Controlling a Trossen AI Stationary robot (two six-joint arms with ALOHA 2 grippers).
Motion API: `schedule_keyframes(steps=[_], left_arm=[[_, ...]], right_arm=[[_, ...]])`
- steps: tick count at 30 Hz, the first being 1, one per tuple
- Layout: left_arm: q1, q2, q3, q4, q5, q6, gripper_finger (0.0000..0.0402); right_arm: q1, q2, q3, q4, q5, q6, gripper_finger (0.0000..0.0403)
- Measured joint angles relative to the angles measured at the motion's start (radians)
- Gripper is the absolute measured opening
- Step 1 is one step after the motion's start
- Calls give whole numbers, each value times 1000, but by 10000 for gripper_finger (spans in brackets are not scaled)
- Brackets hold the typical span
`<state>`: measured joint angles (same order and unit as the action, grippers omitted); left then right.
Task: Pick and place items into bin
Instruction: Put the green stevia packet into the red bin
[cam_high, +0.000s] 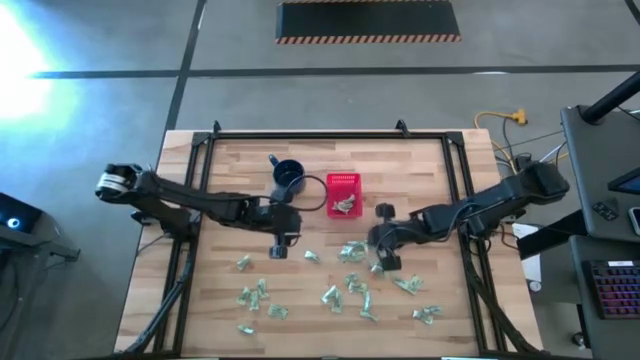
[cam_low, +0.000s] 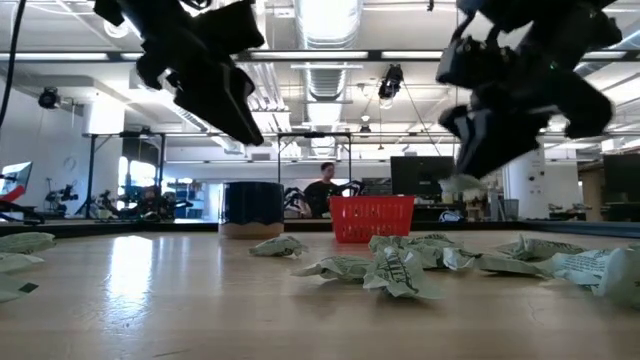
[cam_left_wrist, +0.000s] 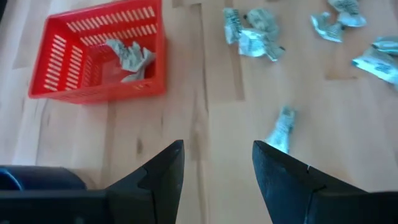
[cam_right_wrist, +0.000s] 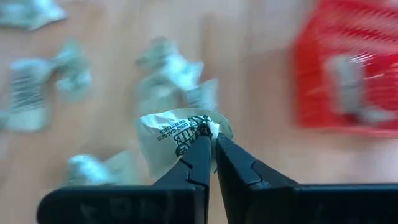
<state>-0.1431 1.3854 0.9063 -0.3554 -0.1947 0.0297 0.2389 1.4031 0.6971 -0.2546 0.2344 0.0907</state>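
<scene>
Several pale green and whitish wrinkled wrappers (cam_high: 345, 290) lie scattered on the near half of the wooden table. The red basket (cam_high: 343, 194) stands at the middle of the far half and holds some wrappers (cam_left_wrist: 129, 56). My right gripper (cam_high: 378, 252) hovers near-right of the basket, shut on one wrapper (cam_right_wrist: 171, 134). My left gripper (cam_high: 281, 248) is open and empty, near-left of the basket and above the table; in its wrist view (cam_left_wrist: 217, 152) a loose wrapper (cam_left_wrist: 283, 124) lies just beyond its fingers. My right gripper pinches an edge of the whitish printed wrapper (cam_right_wrist: 198, 129) between its two fingertips. The rest of the wrapper spreads out beyond the tips. In the low view the wrapper (cam_low: 462, 183) hangs at the fingertips, lifted clear of the table.
A dark blue mug (cam_high: 288, 178) stands just left of the basket, with a dark cable running past it. A black frame borders the table's far and side edges. In the low view a person (cam_low: 322, 190) sits far behind the table.
</scene>
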Motion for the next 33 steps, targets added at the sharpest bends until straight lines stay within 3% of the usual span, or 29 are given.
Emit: schedule_keyframes(steps=[5,8,14,20,27,33], left_arm=[[-39,-21,-43,13,-1,-50,173],[-60,-33,-63,6,-7,-83,173],[-100,-34,-74,12,-21,-124,173],[-127,-35,-89,7,-23,-154,173],[-136,-36,-98,9,-23,-180,173],[-136,-33,-99,41,-23,-174,173]], right_arm=[[-23,-58,0,74,316,-92,13],[-72,-62,0,170,393,-174,13],[-206,-14,0,336,336,-264,13],[-313,38,0,370,250,-262,13],[-349,75,0,396,212,-278,16],[-349,70,0,415,175,-282,63]])
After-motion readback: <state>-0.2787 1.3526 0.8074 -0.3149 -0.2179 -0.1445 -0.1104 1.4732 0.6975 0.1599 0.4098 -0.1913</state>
